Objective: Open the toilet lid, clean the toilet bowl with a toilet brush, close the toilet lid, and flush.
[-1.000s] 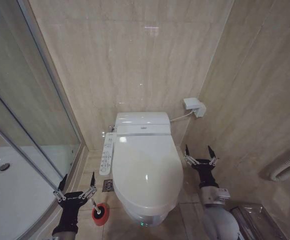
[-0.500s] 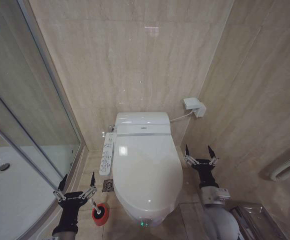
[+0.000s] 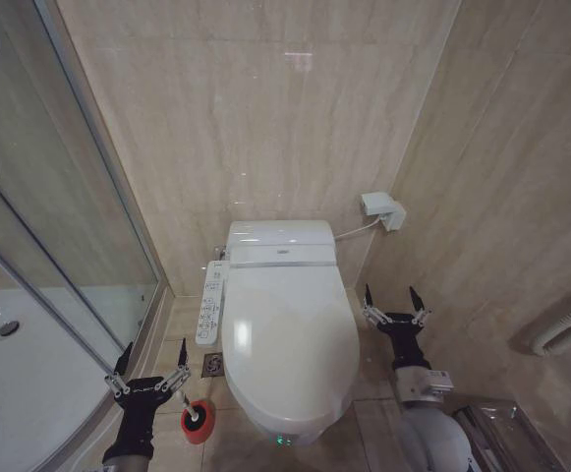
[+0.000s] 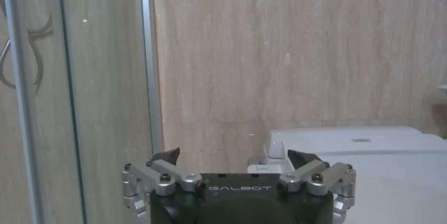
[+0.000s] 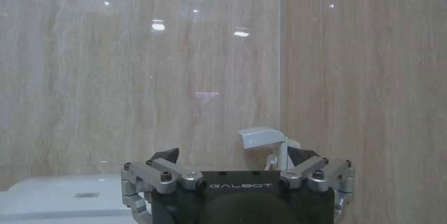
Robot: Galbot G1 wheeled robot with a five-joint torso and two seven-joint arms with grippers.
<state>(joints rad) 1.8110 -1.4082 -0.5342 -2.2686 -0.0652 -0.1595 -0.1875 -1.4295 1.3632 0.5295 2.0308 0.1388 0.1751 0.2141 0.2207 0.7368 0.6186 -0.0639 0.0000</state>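
The toilet lid (image 3: 287,339) is down; the left hand (image 3: 149,362) and right hand (image 3: 393,302) flank it, fingers apart, empty. A glossy lid may slip when lifted.

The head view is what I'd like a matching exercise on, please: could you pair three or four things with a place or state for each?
Things:
1. toilet lid
2. toilet brush
3. left pincer
4. right pincer

Places or states:
A. open, empty, at the toilet's right side
B. closed down over the bowl
C. standing in the red holder on the floor, left of the toilet
D. open, empty, by the shower glass, above the brush

Pairs: 1-B, 2-C, 3-D, 4-A
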